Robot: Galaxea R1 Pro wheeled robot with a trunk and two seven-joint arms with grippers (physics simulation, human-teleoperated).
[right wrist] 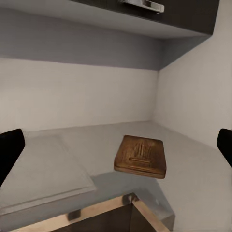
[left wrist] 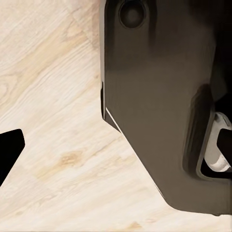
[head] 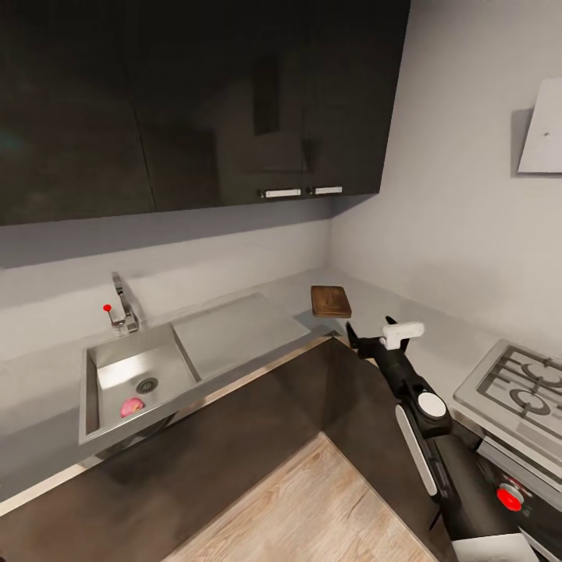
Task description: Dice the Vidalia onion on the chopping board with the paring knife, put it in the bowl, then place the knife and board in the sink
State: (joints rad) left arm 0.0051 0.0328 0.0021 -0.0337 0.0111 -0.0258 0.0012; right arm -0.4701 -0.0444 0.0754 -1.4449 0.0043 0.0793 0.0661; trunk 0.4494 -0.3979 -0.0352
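The grey steel sink [head: 109, 361] is set in the grey countertop [head: 390, 306] at the left, and a pinkish onion [head: 131, 406] lies in the basin near the drain. The dark brown chopping board [head: 331, 300] [right wrist: 141, 155] lies flat in the counter's corner. My right gripper [head: 354, 336] [right wrist: 121, 152] hovers open over the counter's front edge, just short of the board, holding nothing. My left gripper [left wrist: 116, 150] hangs open over the wooden floor beside my dark trunk. The paring knife and the bowl are out of view.
A chrome tap [head: 123, 308] with a red-tipped lever stands behind the sink, and a flat drainboard [head: 234, 332] lies between sink and board. Dark wall cabinets [head: 195, 101] hang overhead. A hob [head: 519, 386] sits at the right. Dark cabinet fronts [head: 257, 421] drop to the floor [head: 312, 507].
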